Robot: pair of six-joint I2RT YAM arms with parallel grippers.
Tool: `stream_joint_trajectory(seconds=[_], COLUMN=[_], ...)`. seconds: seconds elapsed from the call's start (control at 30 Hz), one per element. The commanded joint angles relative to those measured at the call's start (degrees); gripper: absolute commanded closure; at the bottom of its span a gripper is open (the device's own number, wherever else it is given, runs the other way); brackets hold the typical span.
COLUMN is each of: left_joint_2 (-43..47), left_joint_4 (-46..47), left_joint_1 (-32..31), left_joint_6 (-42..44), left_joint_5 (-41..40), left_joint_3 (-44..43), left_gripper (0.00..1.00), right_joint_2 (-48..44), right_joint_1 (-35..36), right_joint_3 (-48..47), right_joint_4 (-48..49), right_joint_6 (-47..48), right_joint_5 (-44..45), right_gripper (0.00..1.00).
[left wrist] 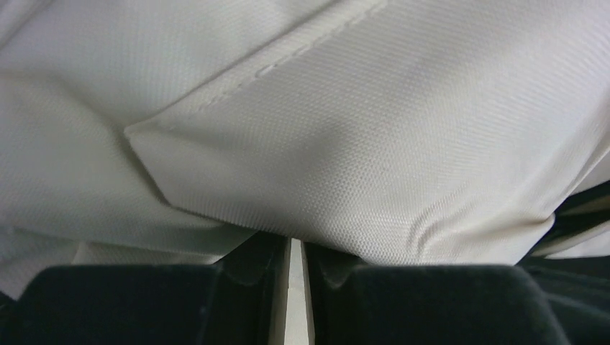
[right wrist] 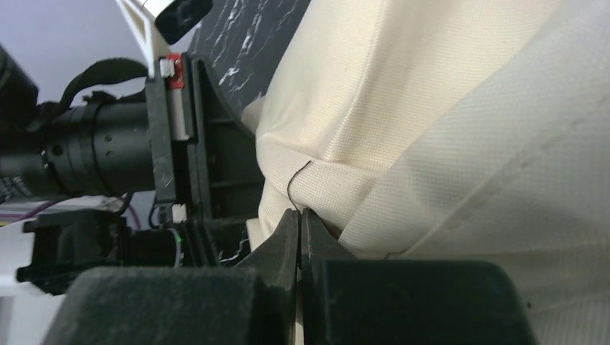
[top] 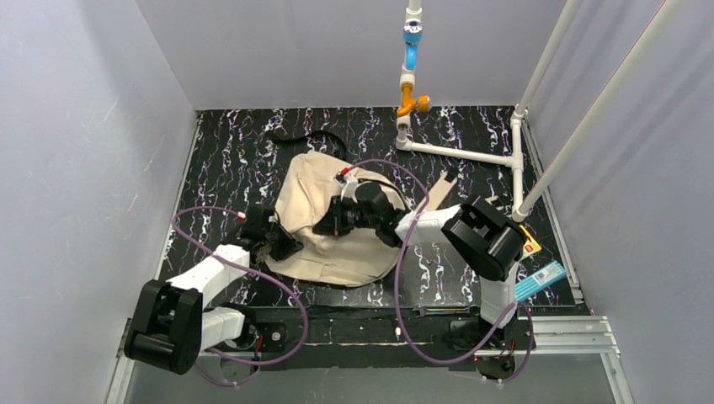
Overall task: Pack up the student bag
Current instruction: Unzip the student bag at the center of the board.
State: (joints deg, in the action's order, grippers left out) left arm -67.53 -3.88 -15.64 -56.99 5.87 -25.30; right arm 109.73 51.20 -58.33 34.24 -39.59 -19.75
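The student bag [top: 324, 244], beige and soft, lies flat in the middle of the black marbled table [top: 227, 160]. My left gripper [top: 276, 238] sits at the bag's left edge. In the left wrist view it [left wrist: 295, 248] is shut on a thin pale strip of the bag's fabric [left wrist: 345, 129]. From the right, my right gripper [top: 330, 222] reaches over the bag's middle. In the right wrist view it [right wrist: 301, 213] has its fingers together at a fold of the bag [right wrist: 446, 144], with creases gathering into the tips.
A black strap [top: 307, 139] trails behind the bag. A white pipe frame [top: 459, 153] stands at the back right, with a tan flat piece [top: 442, 189] near it. A blue item [top: 539, 280] and a yellow one [top: 530, 244] lie at the right edge.
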Motion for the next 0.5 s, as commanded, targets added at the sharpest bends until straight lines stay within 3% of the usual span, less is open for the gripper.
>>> stream_joint_trajectory(seconds=[0.0,0.2,0.33,0.47], left_joint_2=[2.86,6.56,8.62,11.98], left_joint_4=[1.73,-1.2,-4.62,-10.63], left_joint_1=[0.18,0.22,0.19,0.17], left_joint_6=[-0.36,0.05,1.91,1.71], left_joint_5=[-1.72,-0.79,4.29,9.47], left_joint_3=[2.29,1.63,1.1,-1.02], left_gripper=[0.9,0.88,0.67,0.48], right_joint_2=[-3.4,-5.72,-4.52,-1.19], right_joint_1=[8.05,0.4,-3.39,-6.0], right_joint_3=[5.86,4.11,-3.76,-9.31], right_joint_4=[9.08,4.52,-8.79,-10.68], right_joint_6=[-10.23,-9.46,-1.32,1.8], right_joint_5=[-7.72,-11.23,-11.71,-12.76], right_gripper=[0.99,0.99,0.99,0.99])
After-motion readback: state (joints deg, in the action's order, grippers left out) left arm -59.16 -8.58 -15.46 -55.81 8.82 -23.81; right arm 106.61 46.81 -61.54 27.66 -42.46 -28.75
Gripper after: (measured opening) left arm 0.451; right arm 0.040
